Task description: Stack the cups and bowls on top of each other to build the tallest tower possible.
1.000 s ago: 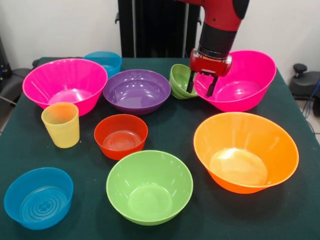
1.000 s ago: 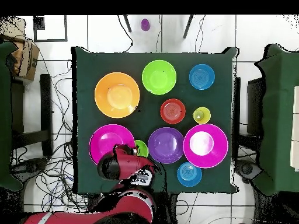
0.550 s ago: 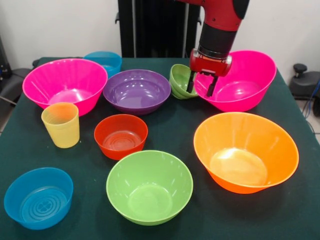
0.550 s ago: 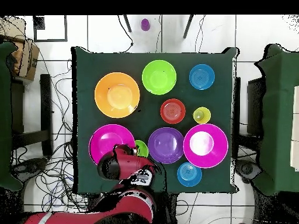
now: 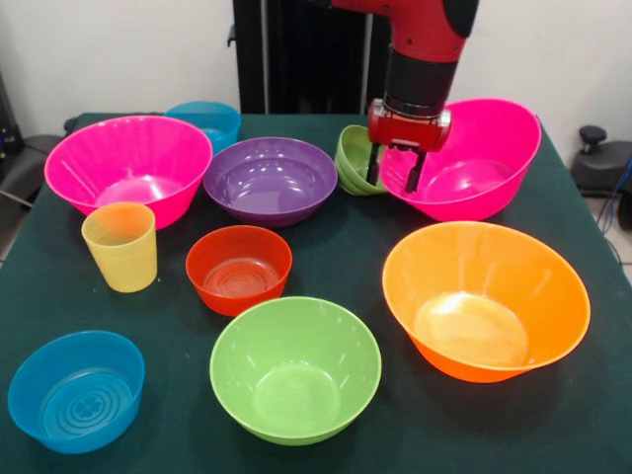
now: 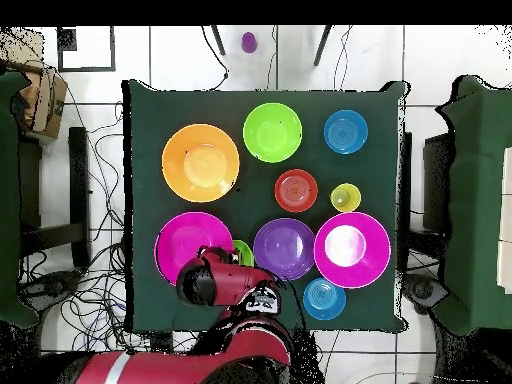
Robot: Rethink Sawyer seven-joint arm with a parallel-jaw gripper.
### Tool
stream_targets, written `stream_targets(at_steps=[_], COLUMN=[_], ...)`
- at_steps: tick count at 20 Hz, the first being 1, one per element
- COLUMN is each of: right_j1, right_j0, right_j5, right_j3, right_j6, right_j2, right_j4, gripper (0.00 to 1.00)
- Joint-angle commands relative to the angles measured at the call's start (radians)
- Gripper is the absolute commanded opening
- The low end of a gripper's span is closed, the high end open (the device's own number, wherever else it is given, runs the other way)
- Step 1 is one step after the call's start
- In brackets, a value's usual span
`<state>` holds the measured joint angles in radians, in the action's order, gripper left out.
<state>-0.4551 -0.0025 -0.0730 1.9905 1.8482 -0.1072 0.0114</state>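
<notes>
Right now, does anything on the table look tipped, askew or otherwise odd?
One thing: the small green bowl is tipped on its side, wedged between the purple bowl and the pink bowl, opening facing the gripper. Every other bowl and the yellow cup sit upright. Nothing looks spilled or broken.

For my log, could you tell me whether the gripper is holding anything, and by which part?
Nothing is held: the gripper hangs open, jaws straddling the near rim of the pink bowl, beside the small green bowl.
</notes>
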Motion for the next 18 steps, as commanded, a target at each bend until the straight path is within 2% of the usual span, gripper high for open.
stream_targets(at_steps=[1,2,10,18], right_j1=[0.043,0.042,0.045,0.053], right_j0=[-0.044,-0.042,-0.046,-0.002], right_j5=[-0.017,0.004,0.005,0.014], right_j3=[-0.018,-0.023,-0.029,-0.048], right_j6=[0.110,0.106,0.110,0.115], right_j2=[0.116,0.111,0.110,0.078], right_j4=[-0.058,-0.066,-0.082,-0.061], gripper=[1.00,0.00,0.00,0.00])
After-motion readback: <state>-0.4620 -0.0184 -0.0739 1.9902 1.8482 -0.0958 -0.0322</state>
